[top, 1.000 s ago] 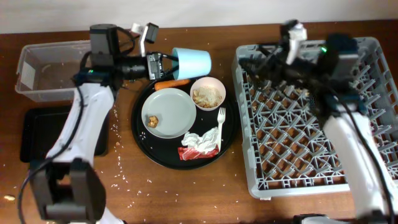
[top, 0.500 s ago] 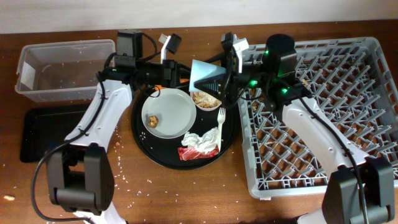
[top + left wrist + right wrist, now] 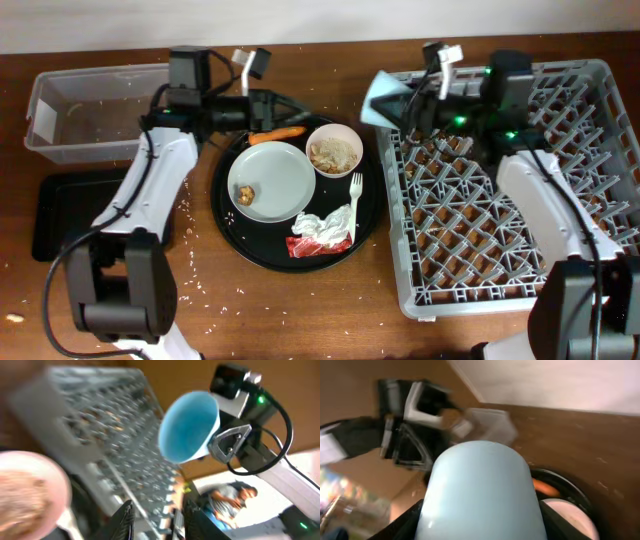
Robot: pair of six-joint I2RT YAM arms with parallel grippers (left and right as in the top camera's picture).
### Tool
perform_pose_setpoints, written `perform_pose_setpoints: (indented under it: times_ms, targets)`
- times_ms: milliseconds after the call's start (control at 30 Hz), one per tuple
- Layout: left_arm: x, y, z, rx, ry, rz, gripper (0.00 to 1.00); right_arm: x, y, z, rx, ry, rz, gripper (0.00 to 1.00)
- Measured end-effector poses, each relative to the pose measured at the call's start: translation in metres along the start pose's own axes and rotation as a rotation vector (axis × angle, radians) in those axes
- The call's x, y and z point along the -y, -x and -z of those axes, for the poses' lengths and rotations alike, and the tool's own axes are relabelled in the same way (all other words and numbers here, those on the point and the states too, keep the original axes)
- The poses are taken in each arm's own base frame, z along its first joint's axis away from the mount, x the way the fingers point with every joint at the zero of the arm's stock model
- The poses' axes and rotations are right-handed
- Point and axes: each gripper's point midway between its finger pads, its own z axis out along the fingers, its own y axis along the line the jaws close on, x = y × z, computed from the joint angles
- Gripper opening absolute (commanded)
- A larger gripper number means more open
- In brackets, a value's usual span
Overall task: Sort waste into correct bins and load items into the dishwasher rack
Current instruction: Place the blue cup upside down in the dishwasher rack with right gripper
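- Now that the left gripper (image 3: 285, 103) has let go, it hangs open and empty above the round black tray (image 3: 258, 243).
- Right gripper (image 3: 412, 100) clamps the light-blue cup (image 3: 385, 100), sideways over the dishwasher rack (image 3: 470, 305) far-left corner; racking is next.

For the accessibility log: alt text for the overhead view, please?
The right gripper holds a light-blue cup at the top-left corner of the grey dishwasher rack. The left gripper hovers open and empty near the carrot at the rim of the round black tray.
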Motion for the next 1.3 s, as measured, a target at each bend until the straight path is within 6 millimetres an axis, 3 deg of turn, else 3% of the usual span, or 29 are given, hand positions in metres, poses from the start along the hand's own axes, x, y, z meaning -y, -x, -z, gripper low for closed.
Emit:
perform_pose_setpoints:
  times_ms: [67,133,167,233,267,333,433,500,733,1000,1267,1300]
  targets:
    - [-0.019,0.009,0.012,0.049,0.093,0.018,0.32,0.027,-0.008,0.011,-0.008,-0.137,-0.105,0.56]
    - [-0.045,0.015,0.024,0.098,0.224,0.050,0.32,0.049,-0.022,0.034,-0.032,-0.344,-0.222,0.56]
    - [-0.048,0.015,0.026,0.105,0.242,0.051,0.32,0.054,-0.028,0.049,-0.063,-0.453,-0.270,0.56]
    - [-0.088,0.009,0.043,0.136,0.467,0.143,0.32,0.049,-0.022,0.081,-0.087,-0.649,-0.283,0.57]
    - [-0.096,0.008,0.047,0.144,0.514,0.151,0.32,0.044,-0.022,0.095,-0.114,-0.725,-0.297,0.57]
    - [-0.120,-0.001,0.062,0.151,0.674,0.202,0.32,0.024,-0.018,0.142,-0.177,-0.947,-0.304,0.57]
    - [-0.137,-0.012,0.077,0.126,0.807,0.208,0.32,0.005,-0.055,0.187,-0.352,-1.139,-0.394,0.58]
    - [-0.142,-0.018,0.082,0.099,0.849,0.191,0.32,-0.001,-0.082,0.202,-0.468,-1.194,-0.454,0.58]
    - [-0.154,-0.027,0.098,0.052,0.972,0.146,0.32,0.012,-0.125,0.205,-0.580,-1.224,-0.536,0.58]
    - [-0.155,-0.025,0.100,0.038,0.987,0.114,0.32,0.051,-0.171,0.193,-0.595,-1.236,-0.562,0.57]
    - [-0.157,-0.026,0.105,0.017,1.017,0.077,0.32,0.092,-0.173,0.214,-0.533,-1.306,-0.600,0.58]
    - [-0.158,-0.026,0.105,0.017,1.020,0.077,0.32,0.095,-0.175,0.213,-0.548,-1.303,-0.601,0.64]
